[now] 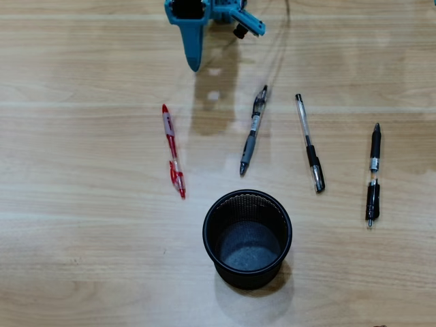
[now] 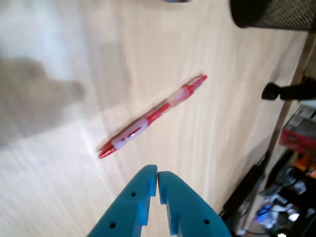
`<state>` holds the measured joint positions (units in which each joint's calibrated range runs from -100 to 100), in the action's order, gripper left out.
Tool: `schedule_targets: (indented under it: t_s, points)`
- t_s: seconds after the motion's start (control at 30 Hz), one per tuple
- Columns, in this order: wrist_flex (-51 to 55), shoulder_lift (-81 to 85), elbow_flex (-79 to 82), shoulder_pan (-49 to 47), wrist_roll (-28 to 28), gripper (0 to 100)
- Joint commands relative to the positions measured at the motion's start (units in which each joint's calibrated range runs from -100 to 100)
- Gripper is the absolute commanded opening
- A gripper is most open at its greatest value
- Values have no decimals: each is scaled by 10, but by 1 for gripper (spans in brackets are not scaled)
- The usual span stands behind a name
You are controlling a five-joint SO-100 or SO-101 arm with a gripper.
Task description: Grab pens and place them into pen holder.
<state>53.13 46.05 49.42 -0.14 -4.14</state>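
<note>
Nearby, slim glossy red pen [image 2: 153,114]; pointed teal tool [image 2: 157,174] closed.

the teal gripper [image 1: 195,65] reaches in from the top edge of the overhead view, a little left of centre, its tapered tip pointing down the frame. in the wrist view the gripper [image 2: 157,173] rises from the bottom edge at about the middle, its two teal fingers [image 2: 133,202] pressed together at the tips with only a thin seam between them, holding nothing.
</note>
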Motion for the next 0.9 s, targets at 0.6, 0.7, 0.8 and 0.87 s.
schedule_targets:
  t_s: [0.6, 0.7, 0.8, 0.87]
  points:
    - [355, -401, -565, 38, -305, 2]
    - [355, -445, -601, 42, -306, 2]
    - [355, -485, -632, 42, -306, 2]
    - [355, -508, -654, 44, -306, 2]
